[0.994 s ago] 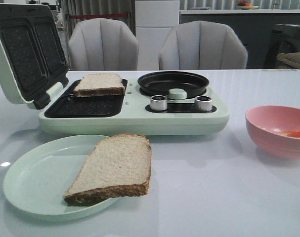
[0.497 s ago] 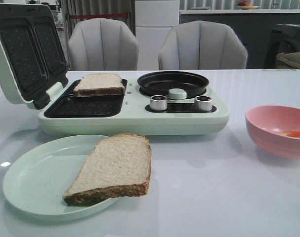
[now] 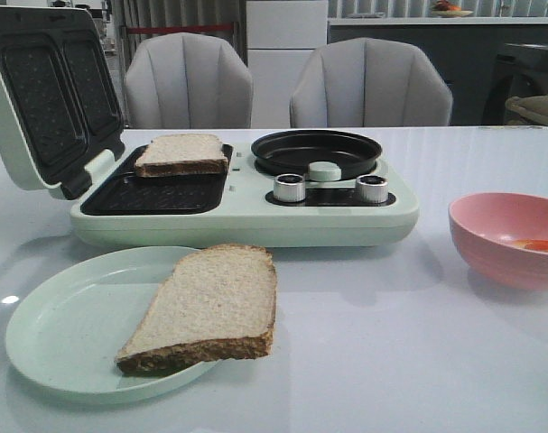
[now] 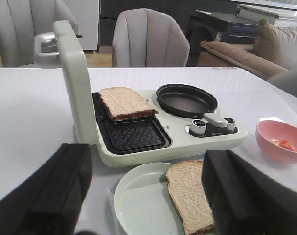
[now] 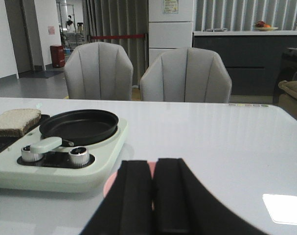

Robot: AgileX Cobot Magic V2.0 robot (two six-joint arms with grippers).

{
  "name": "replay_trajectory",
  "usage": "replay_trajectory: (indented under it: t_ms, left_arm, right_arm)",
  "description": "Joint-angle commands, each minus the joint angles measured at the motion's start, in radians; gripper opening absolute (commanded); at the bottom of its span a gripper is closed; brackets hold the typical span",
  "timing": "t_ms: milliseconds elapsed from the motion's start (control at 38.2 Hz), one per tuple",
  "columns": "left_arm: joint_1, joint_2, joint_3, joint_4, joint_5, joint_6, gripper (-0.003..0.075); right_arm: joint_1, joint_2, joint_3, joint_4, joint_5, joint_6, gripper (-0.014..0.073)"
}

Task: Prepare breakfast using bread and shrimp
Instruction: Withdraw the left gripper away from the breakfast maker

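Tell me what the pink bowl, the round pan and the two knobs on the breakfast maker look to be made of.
Pink bowl: likely plastic or melamine, matte and evenly coloured, with a thick soft rim. Round pan: probably non-stick coated metal, uniformly black with a dull sheen. Knobs: apparently metal or chromed plastic, with bright silver ribbed sides that catch the light and dark tops.
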Motion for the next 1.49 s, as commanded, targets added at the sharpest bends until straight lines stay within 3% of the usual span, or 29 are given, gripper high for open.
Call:
replay_trajectory:
  t_ms: [0,262,733,837,916,994,1256,1465]
  left_arm:
    - [-0.008,0.012,-0.023,-0.004,-0.086,-0.001,0.0529]
    - [-0.008,0.012,-0.023,-0.004,-0.086,-0.001,0.0529]
    - [-0.008,0.012,-0.023,-0.004,-0.086,-0.001,0.0529]
    - [-0.008,0.012,-0.023,-0.004,-0.086,-0.001,0.0529]
    - [-0.008,0.012,-0.023,-0.004,-0.086,-0.001,0.0529]
    - [-0.008,0.012,-0.023,-0.004,-0.086,-0.001,0.0529]
    - [-0.008,0.012,-0.023,-0.004,-0.086,-0.001,0.0529]
    - [-0.008,0.012,-0.023,-0.004,-0.086,-0.001,0.0529]
  right_arm:
    - [-0.003,-0.009,-0.092,0.002,-0.09,0.003,0.0143]
    - [-0.003,0.176,-0.342,0.002,0.217,0.003,0.0143]
    - [-0.004,0.21,-0.353,0.034,0.303,0.003,0.015]
    - [-0.004,0.21,-0.363,0.074,0.343,0.003,0.0262]
    - [-0.004,0.216,-0.384,0.102,0.389,0.003,0.0415]
    - [-0.004,0.24,-0.405,0.134,0.433,0.003,0.051]
    - [-0.003,0.533,-0.517,0.278,0.472,-0.016,0.0506]
    - [0.0,0.857,-0.683,0.48,0.616,-0.186,0.0506]
